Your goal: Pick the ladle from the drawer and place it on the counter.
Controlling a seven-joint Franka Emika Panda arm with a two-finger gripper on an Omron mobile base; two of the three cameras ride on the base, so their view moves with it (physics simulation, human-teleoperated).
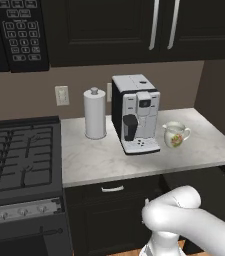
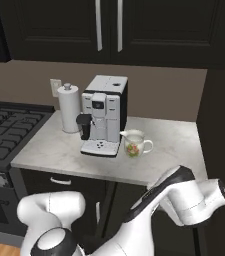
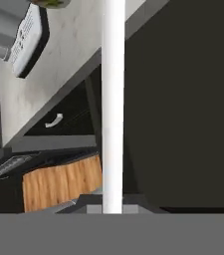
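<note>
I see the counter (image 1: 204, 145) across the middle of the left base view, pale and marbled. On it stands a coffee machine (image 1: 135, 114) in the middle of the frame, with a paper towel roll (image 1: 95, 113) just to its left and a small flowered jug (image 1: 176, 134) just to its right. The black stove (image 1: 19, 155) fills the left side. Below the counter is a dark drawer front with a curved silver handle (image 1: 112, 188).

In the right base view the counter (image 2: 179, 145) runs across the middle, with the coffee machine (image 2: 104, 115), the roll (image 2: 69, 107) and the jug (image 2: 135, 143) on it. My white arm (image 2: 179, 197) bends across the bottom of the frame, its far end at the lower right, under the counter edge.

In the hand view a long straight white bar runs from the top of the frame down to my gripper (image 3: 112, 206) at the bottom middle. I think this is the ladle (image 3: 113, 99) handle. It sits right between the finger tips, so the fingers look closed on it, nearly all the way in. The bowl end is out of the frame. The counter (image 3: 68, 64) shows tilted in the upper left, and a strip of wood floor (image 3: 58, 182) at the lower left. I cannot make out the drawer itself in the dark area on the right.
</note>
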